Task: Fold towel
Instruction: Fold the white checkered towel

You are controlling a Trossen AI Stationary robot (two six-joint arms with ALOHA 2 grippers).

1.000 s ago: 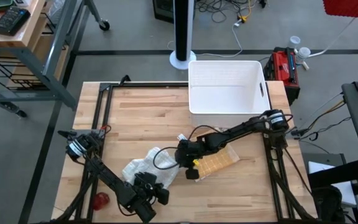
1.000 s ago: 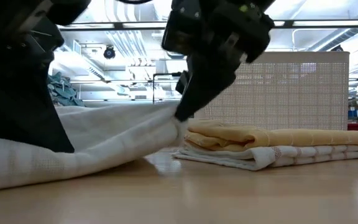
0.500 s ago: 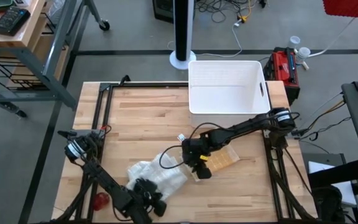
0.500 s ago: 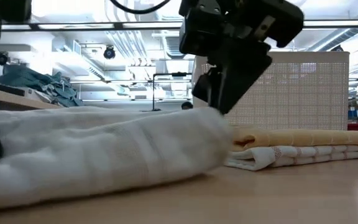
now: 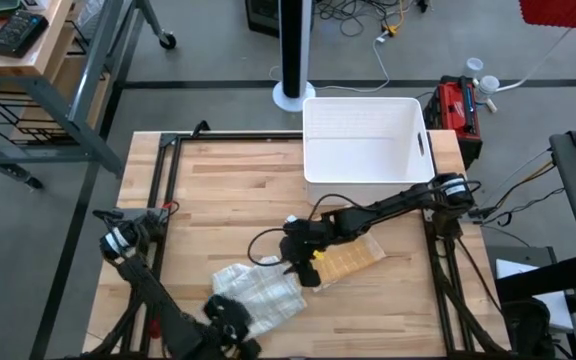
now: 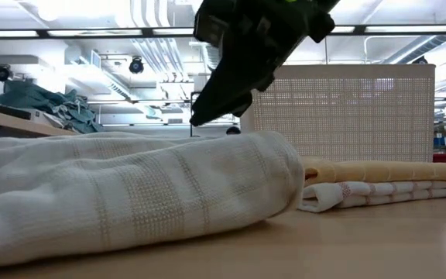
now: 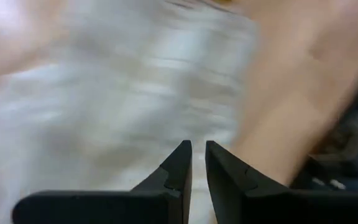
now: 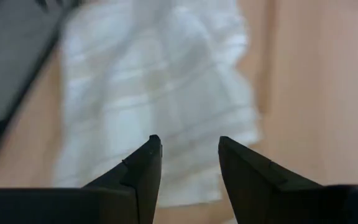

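On the wooden table [image 5: 228,200], near its front edge, lies the white towel [image 5: 256,292], bunched into a soft, roughly folded heap. From the low view the towel [image 6: 130,194] looks like a fat roll lying flat on the wood. Just to its right sits a folded yellow towel [image 5: 348,262], and in the low view that yellow towel [image 6: 378,172] rests on top of another folded white cloth [image 6: 362,195]. The right gripper [image 5: 301,268] hangs over the spot between the white towel and the yellow one. Its two dark fingers [image 8: 143,163] stand apart with a clear gap between them, and nothing is in that gap; the towel lies below them. The left gripper [image 5: 230,318] is down at the front edge of the table, at the near side of the white towel. Its fingers [image 7: 178,168] are almost together, with only a thin slit between them, and I cannot tell whether any cloth is pinched there. At the back of the table stands a white bin [image 5: 364,140].
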